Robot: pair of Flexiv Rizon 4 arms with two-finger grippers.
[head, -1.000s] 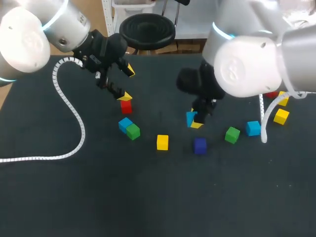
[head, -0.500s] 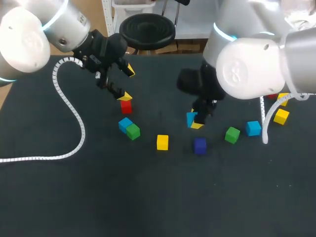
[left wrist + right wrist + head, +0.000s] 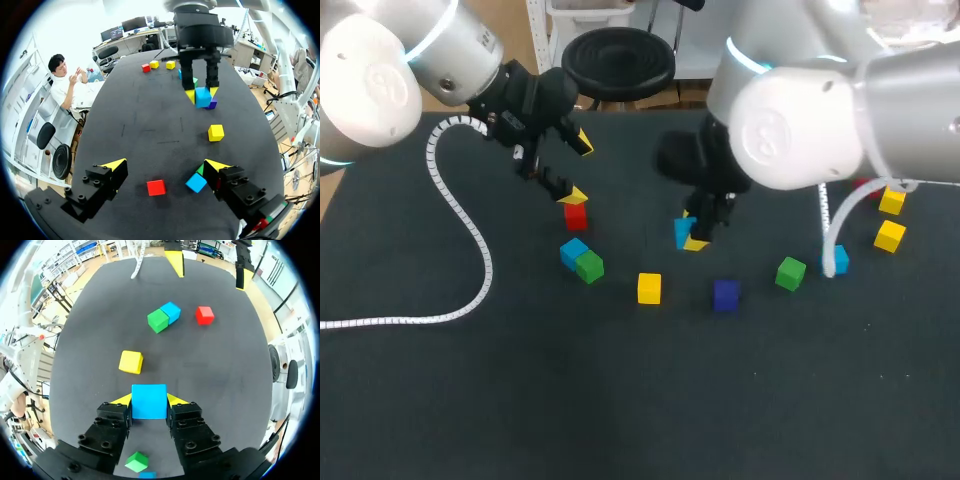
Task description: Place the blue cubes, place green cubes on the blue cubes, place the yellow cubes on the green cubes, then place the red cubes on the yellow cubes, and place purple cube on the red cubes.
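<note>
Blue cube point(image 3: 149, 401) is clamped between the 2 yellow tips of the right gripper point(image 3: 692, 238), near the middle of the table point(image 3: 620, 400). Its underside is clear of the table. The tips bear on 2 opposite side faces, centred, leaving the top face and the edges clear.

Left gripper point(image 3: 165, 165) is spread wide and holds nothing. It hangs over a red cube point(image 3: 156, 187), which lies between its fingers without touching either.

Free cubes: a blue-green pair point(image 3: 582, 259) touching each other, near the red cube; 1 yellow cube point(image 3: 649, 288) and 1 purple cube point(image 3: 725, 294) ahead of the held cube; 1 green, 1 blue, 2 yellow and 1 red cube point(image 3: 790, 273) well apart to the right.

Handling, judged from appearance:
- Weight: light. Moderate grip force should suffice.
- Stiffness: rigid. No deformation shows under the tips.
- Surface: smooth, flat faces. Expect slip if gripped on an edge or corner.
- Grip point: 2 parallel side faces, at mid-height.
- Placement: set down flat and square, since 4 more layers stack on this base.
</note>
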